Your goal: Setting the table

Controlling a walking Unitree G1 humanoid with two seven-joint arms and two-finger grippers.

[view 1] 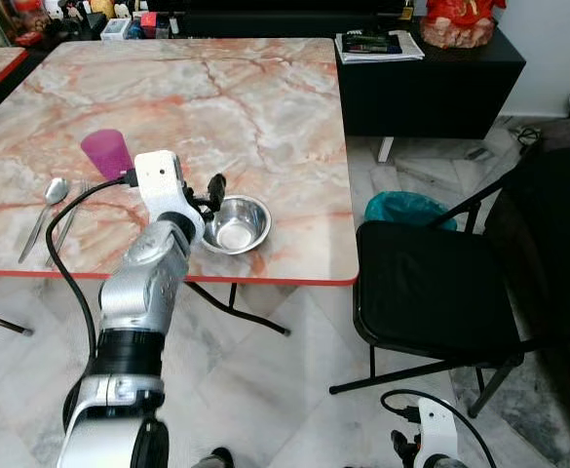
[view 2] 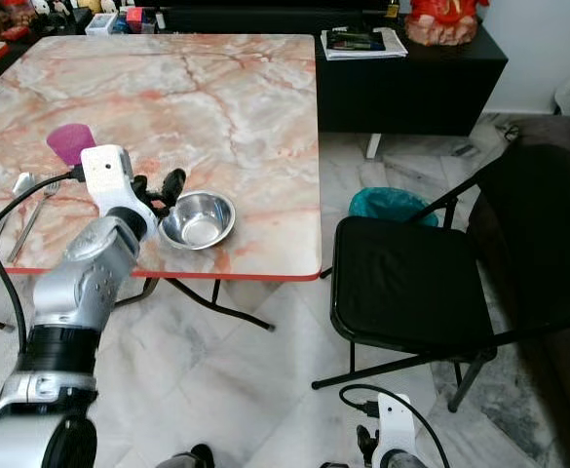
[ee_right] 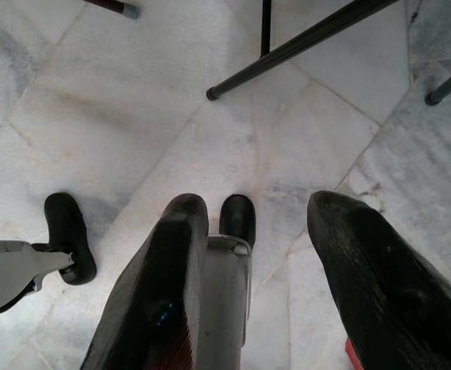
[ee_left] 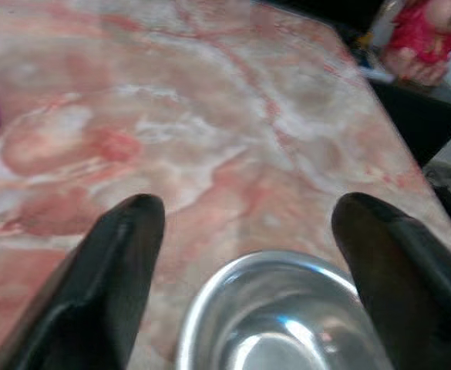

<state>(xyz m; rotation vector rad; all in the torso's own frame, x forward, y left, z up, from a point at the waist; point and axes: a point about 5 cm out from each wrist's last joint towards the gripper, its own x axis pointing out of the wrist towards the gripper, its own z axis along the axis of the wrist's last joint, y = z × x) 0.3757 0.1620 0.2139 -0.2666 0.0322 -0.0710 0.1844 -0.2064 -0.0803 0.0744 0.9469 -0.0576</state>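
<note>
A steel bowl point(view 1: 234, 224) stands empty near the front edge of the marble table point(view 1: 265, 107). My left gripper point(view 1: 209, 198) hovers just above the bowl's left rim, open, with nothing between its fingers point(ee_left: 125, 254); the bowl point(ee_left: 279, 324) lies right beneath them. A purple cup point(view 1: 106, 151) stands to the left, behind the arm. Further left lie a spoon point(view 1: 46, 210) and a fork point(view 1: 67, 219) side by side. My right gripper point(ee_right: 260, 208) hangs open over the floor.
A black folding chair point(view 1: 431, 283) stands at the table's right side, with a teal bin point(view 1: 406, 208) behind it. A black cabinet point(view 1: 431, 83) holds books point(view 1: 377, 44) and a red ornament point(view 1: 460, 21). Small items crowd a dark surface beyond the table's far edge.
</note>
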